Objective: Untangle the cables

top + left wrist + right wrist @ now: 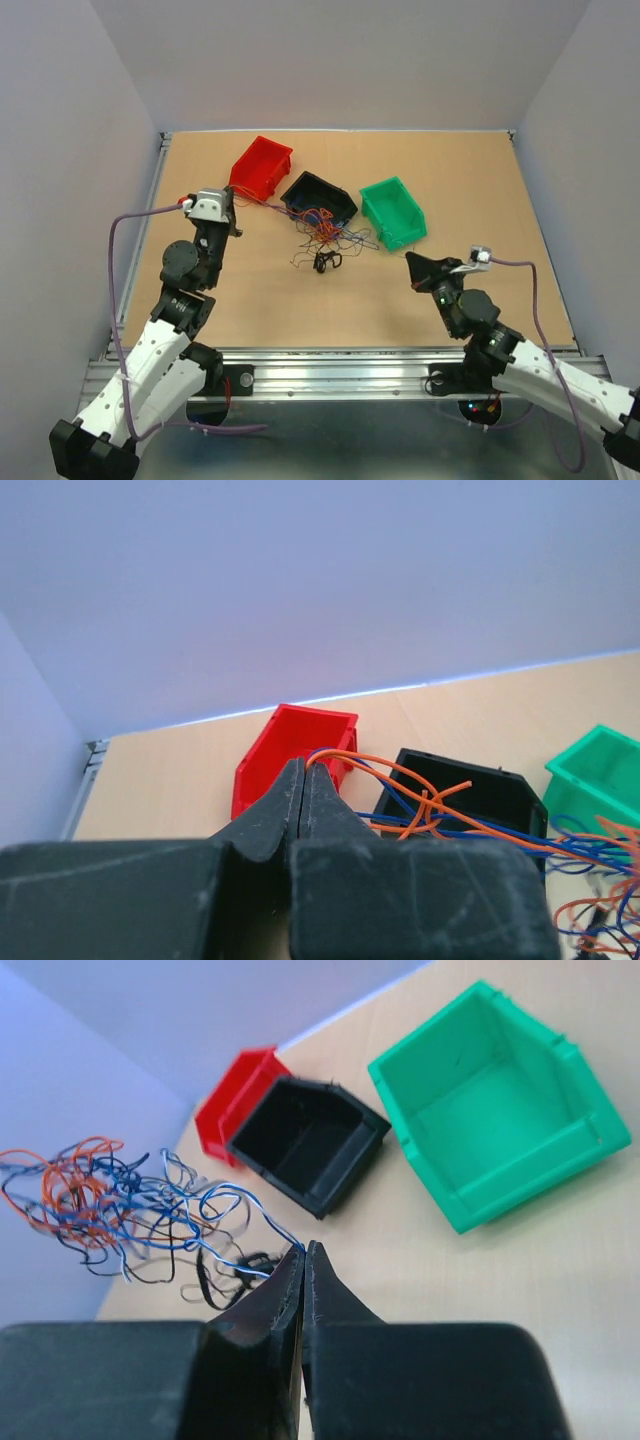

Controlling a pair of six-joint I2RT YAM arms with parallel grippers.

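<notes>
The cables point(322, 233) are a loose tangle of red, orange, blue and black wires held up in the air between my grippers, in front of the black bin. My left gripper point(237, 203) is shut on orange and blue strands point(400, 780), which stretch taut from its tips point(305, 767) towards the tangle. My right gripper point(411, 260) is shut on a thin blue strand point(240, 1205) that runs from its tips point(304, 1251) to the tangle point(95, 1195). A small black clump point(327, 262) lies just in front of the tangle.
A red bin point(262, 165), a black bin point(318, 198) and a green bin point(392, 212) stand in a row behind the tangle, all seemingly empty. White walls enclose the table on three sides.
</notes>
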